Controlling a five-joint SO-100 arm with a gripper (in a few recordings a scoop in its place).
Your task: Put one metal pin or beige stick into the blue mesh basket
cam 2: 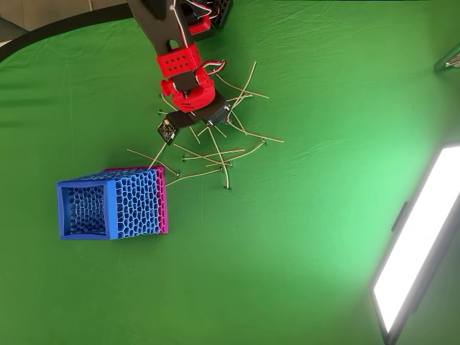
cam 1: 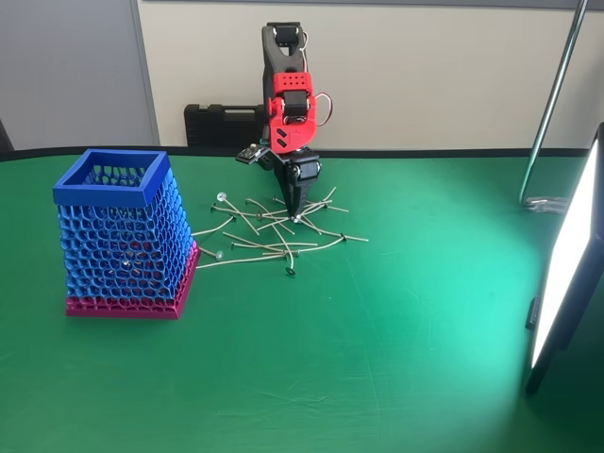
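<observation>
While your tool (cam 1: pixel 296 215) points straight down into the heap of beige sticks (cam 1: pixel 274 247) on the table (cam 1: pixel 377 359), I cannot tell how far its fingers stand apart; single out one stick, pinch it at its metal-disc end, lift straight up, then swing left over open cloth to the blue mesh basket (cam 1: pixel 121 236), clearing its tall rim

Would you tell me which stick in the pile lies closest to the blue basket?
The stick at the pile's left edge in the fixed view, slanting toward the blue basket; the others lie farther right.
</observation>
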